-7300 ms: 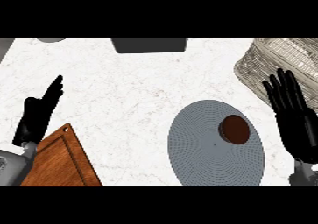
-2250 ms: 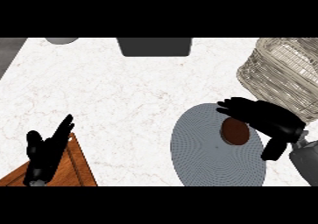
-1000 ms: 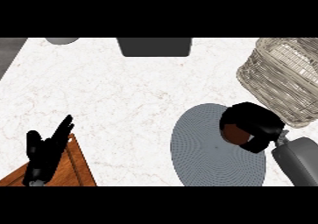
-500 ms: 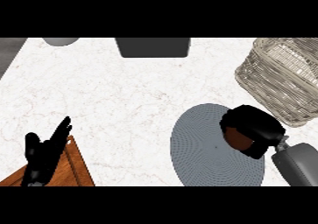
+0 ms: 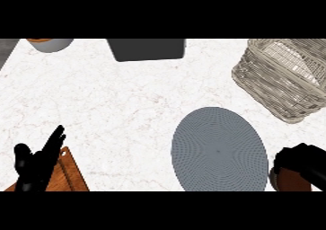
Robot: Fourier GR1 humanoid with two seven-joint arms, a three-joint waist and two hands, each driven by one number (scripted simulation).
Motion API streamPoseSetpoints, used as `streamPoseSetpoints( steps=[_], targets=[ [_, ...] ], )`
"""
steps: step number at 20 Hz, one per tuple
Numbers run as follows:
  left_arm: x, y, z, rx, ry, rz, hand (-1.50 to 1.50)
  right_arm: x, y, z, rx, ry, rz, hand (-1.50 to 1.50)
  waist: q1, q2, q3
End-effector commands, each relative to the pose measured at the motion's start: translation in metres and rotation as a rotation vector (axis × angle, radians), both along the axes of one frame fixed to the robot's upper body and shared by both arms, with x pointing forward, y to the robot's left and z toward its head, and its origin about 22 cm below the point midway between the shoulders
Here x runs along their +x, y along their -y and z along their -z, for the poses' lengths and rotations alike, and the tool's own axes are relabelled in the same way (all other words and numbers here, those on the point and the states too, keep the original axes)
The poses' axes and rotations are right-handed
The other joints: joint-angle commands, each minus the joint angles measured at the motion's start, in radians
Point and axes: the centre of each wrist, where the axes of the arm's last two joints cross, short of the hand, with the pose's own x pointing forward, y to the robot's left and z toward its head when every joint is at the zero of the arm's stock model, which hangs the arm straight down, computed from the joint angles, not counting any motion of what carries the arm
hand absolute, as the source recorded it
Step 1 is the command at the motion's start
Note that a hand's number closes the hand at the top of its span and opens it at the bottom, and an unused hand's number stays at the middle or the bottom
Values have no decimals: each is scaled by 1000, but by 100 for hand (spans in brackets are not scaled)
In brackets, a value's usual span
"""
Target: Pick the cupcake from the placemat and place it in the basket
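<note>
The right hand (image 5: 310, 167) sits at the lower right edge of the view, its black fingers curled round the cupcake (image 5: 291, 179), of which only a brown patch shows beneath them, off the placemat's right rim. The white marble counter (image 5: 112, 99) spans the view. The wicker basket (image 5: 288, 78) stands at upper right, well apart from the hand. The grey oval placemat (image 5: 218, 150) lies bare, just left of the hand. A wooden board (image 5: 66, 177) shows at lower left (partly cut off), with the left hand (image 5: 36, 166) resting open over it, fingers up. A dark box (image 5: 147, 48) and a grey cup (image 5: 51, 44) touch the top edge.
</note>
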Motion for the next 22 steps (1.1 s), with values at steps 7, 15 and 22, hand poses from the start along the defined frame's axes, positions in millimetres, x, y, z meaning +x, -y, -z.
streamPoseSetpoints(
  steps=[7,15,22],
  targets=[
    [-20,-6,16,-13,-120,-24,0,-18,33,-52,726,-64,85,150,-9,13,-13],
    [-26,0,25,-25,-130,2,0,-16,93,-173,784,33,278,150,28,17,-16],
    [-2,15,16,-32,-106,57,0,6,115,-263,858,44,450,150,74,25,-13]
  ],
)
